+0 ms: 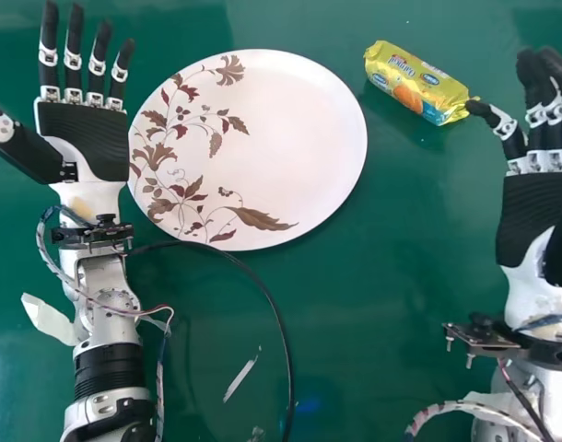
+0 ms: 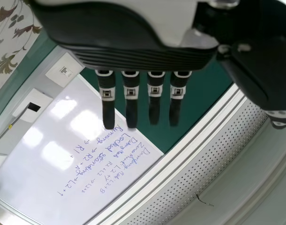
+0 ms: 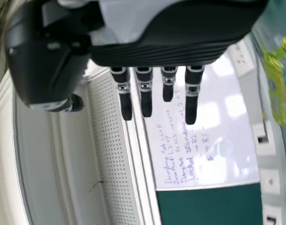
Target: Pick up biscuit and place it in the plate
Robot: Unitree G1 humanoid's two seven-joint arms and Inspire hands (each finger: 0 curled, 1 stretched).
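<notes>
- Left hand (image 1: 83,138): open, palm up, dark fingers straight and spread a little, thumb out to the side. Holds nothing. Right beside the plate's left rim; cannot tell if they touch.
- Palm black and finely ribbed, shell smooth white.
- White scrap (image 1: 51,320) with a torn look, beside the left forearm.
- Plate (image 1: 299,138): round, smooth, white, with brown and maroon leaf sprays mostly on its left side. Lies flat on the glossy green counter (image 1: 401,276).
- Thin white sliver (image 1: 240,378) on the counter, below the plate in the head view.
- Black cable (image 1: 281,322): curves from the left wrist past the plate's near rim, then down the head view. Not between packet and plate.
- Biscuit packet (image 1: 415,83): plump yellow roll, shiny wrapper, blue patches, crinkled ends. On the counter, right of the plate and off it, lying at a slant.
- Right hand (image 1: 539,212): open, ribbed palm up, fingers loosely extended. Grips nothing. One fingertip comes up to the packet's near end; contact cannot be told.
- Beyond, right wrist view: whiteboard (image 3: 232,159) with handwriting.
</notes>
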